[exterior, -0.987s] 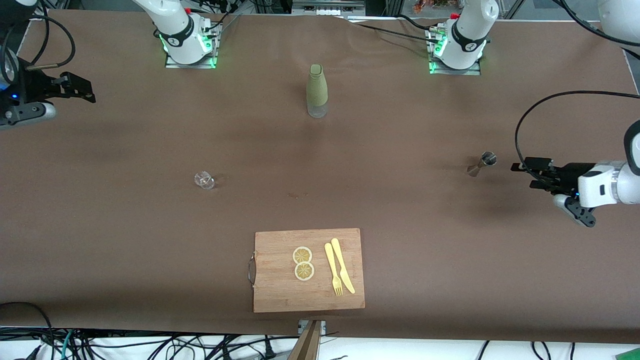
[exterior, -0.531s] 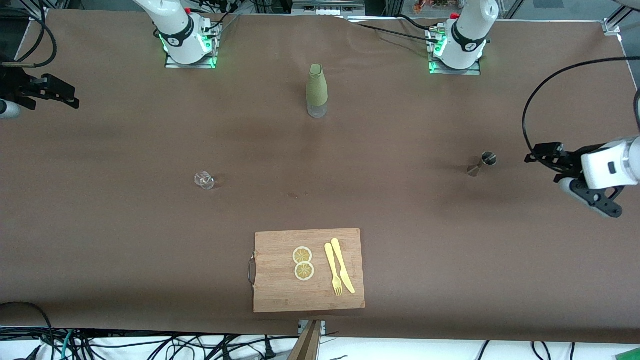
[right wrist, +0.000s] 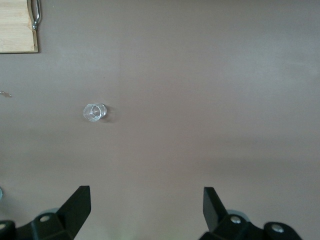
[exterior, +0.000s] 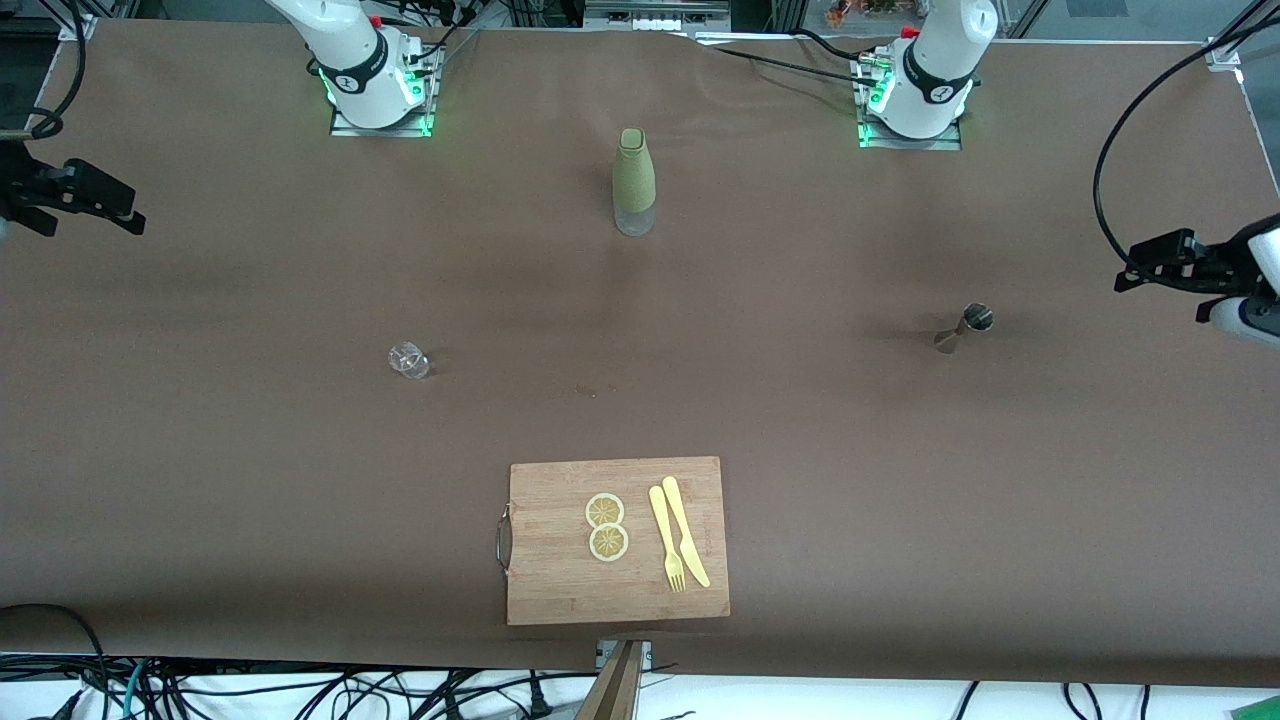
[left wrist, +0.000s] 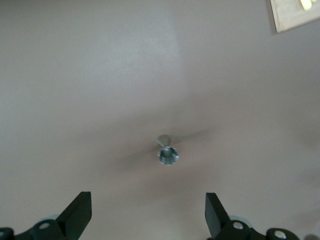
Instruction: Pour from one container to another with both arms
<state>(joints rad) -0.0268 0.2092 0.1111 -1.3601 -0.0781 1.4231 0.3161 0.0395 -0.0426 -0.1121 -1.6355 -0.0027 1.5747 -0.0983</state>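
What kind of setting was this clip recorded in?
Likely a robotics lab bench staged as a bar prep station: two arm bases bolted along a brown-covered table, loose cables at its edge, plus a jigger, glass tumbler and cutting board with lemon slices.

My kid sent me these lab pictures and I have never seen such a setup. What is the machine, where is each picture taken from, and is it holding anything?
Two white robot arms stand at a brown table. The wide picture looks down from across it; the other two come from cameras on the wrists. The left gripper hangs open over the metal jigger; the right gripper hangs open with the glass tumbler in its view. Neither holds anything. Also there: a green-sleeved bottle, and a cutting board with lemon slices, fork and knife.
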